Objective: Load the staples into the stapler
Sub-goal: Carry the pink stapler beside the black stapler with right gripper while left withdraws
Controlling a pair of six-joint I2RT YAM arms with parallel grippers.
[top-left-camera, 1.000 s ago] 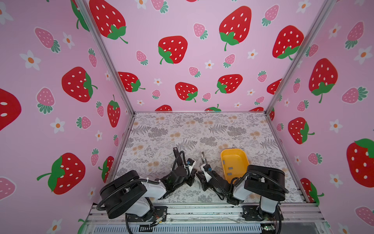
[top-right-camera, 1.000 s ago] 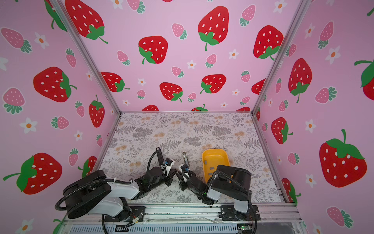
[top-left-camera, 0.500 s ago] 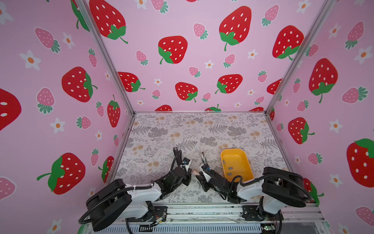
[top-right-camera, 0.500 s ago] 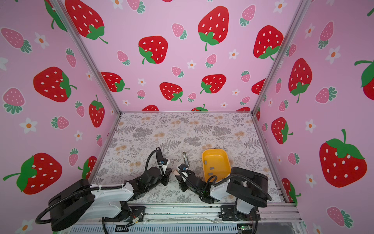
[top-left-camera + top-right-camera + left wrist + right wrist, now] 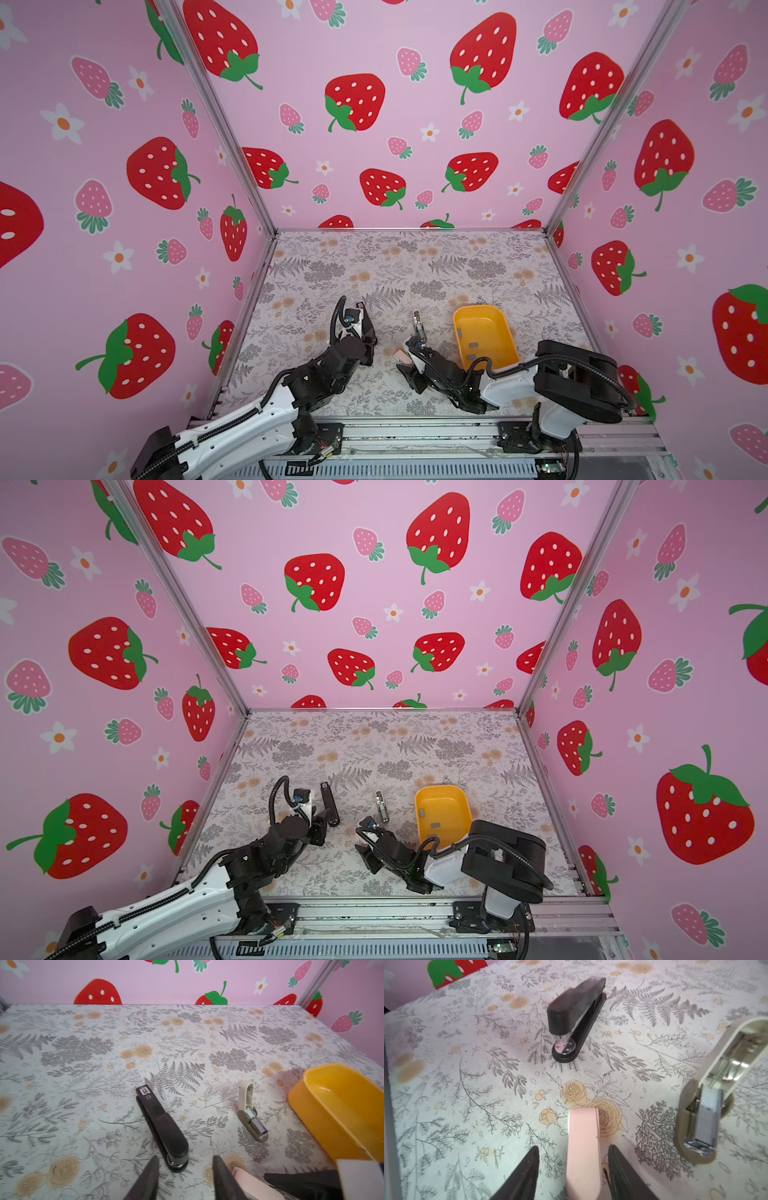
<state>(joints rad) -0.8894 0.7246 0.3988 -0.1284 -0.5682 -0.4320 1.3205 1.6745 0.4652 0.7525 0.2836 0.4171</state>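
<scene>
Floral tabletop [image 5: 415,266], strawberry walls [image 5: 374,50] — left tool [image 5: 185,1157] jaws apart; right tool [image 5: 574,1147] jaws apart, loose around pink stapler [image 5: 583,1126].

Yellow tub [image 5: 492,326], floral tabletop [image 5: 374,266], strawberry walls [image 5: 291,62]

Three staplers lie on the one patterned table [image 5: 187,1043] — a black stapler [image 5: 162,1126], a beige stapler [image 5: 251,1113] and a pink stapler [image 5: 583,1153], one of each colour. There is a single yellow tray [image 5: 492,326]. Inside it, a top view shows what look like three small grey staples [image 5: 473,345]. They are tiny, so that tally is not certain. Two grippers complete the count — the left gripper [image 5: 185,1158] and the right gripper [image 5: 573,1147], one to each arm.
</scene>
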